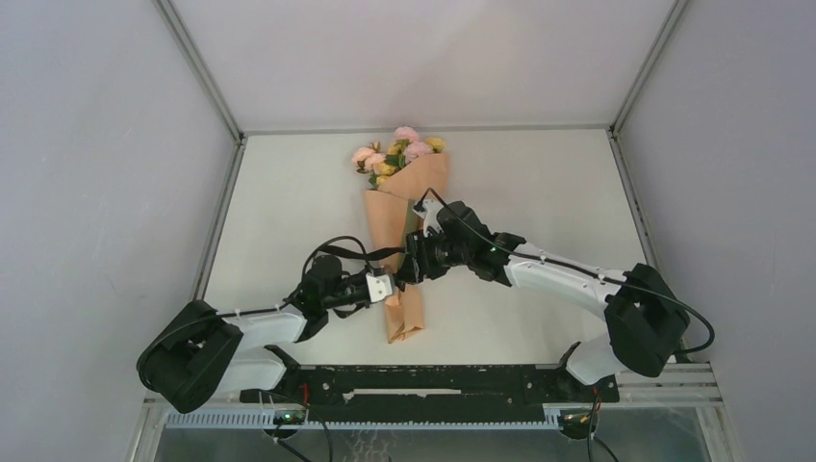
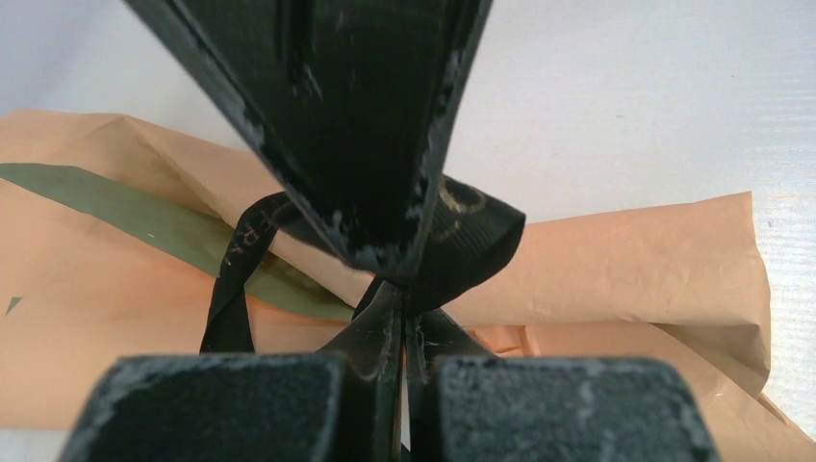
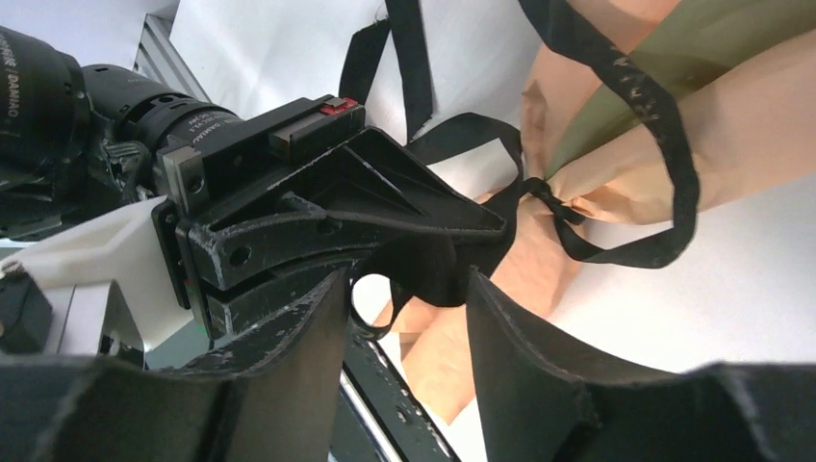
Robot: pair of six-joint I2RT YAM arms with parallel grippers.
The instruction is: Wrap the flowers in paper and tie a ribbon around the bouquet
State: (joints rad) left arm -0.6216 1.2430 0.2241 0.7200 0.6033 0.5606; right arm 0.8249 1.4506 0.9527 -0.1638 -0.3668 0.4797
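"Two arms were stretched over the middle of a plain white table [image 1: 577,183], grey walls [image 1: 87,192] on its left, right and far sides. Where did the bouquet [image 1: 390,219] lie?"

"Lengthwise at the centre, the flowers [image 1: 399,152] pink and yellow at the far, wide end, the narrow end near, toward the arms' bases."

"Did the overhead view show the grip?"

"No; there the left gripper [image 1: 396,282] and right gripper [image 1: 412,268] merged into one dark knot on the cone. From the left wrist, its own fingers [image 2: 370,337] were pressed together, pinching the ribbon [image 2: 481,236], a loop bulging just past the tips."

"And the right?"

"Its fingers [image 3: 524,356] stood spread, a bunch of ribbon in the gap between them; whether it touched either pad I could not tell. Only that view showed the ribbon cinched round the cone's waist, one long loop standing free."

"Materials?"

"The paper [image 2: 625,260] was thin, matte peach-orange, softly creased, with an olive-green strip [image 2: 125,207] folded in. The ribbon was flat, woven, black, faintly lettered in gold. The fingers were black wedges, scuffed pale along their edges."
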